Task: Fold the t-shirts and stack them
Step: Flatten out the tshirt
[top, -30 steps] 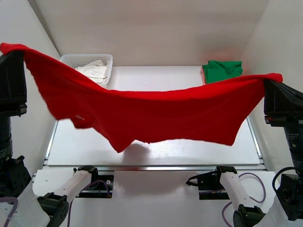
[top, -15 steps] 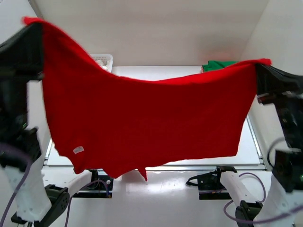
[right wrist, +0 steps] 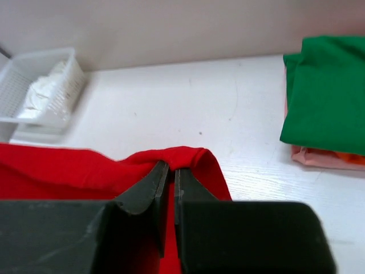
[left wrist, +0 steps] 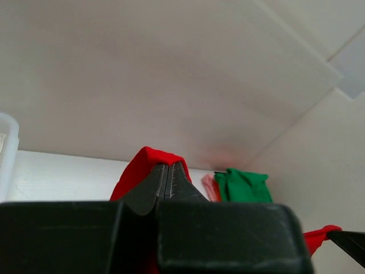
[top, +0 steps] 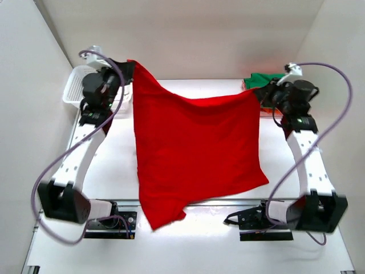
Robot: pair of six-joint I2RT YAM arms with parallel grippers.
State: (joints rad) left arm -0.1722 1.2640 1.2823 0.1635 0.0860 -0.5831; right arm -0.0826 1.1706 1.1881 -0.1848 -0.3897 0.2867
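A large red t-shirt hangs spread between my two grippers over the middle of the table, its lower edge trailing at the near edge. My left gripper is shut on its top left corner. My right gripper is shut on its top right corner. A folded green t-shirt lies on a salmon-pink one at the far right, behind the right gripper. The green one also shows in the left wrist view and in the right wrist view.
A white mesh basket holding off-white cloth stands at the far left corner, partly behind the left arm. White walls close in the left, back and right sides. Both arms reach far out over the table.
Both grippers have moved away from the camera, toward the back of the table and lower, carrying the red t-shirt. It now hangs further back instead of stretched wide near the camera.
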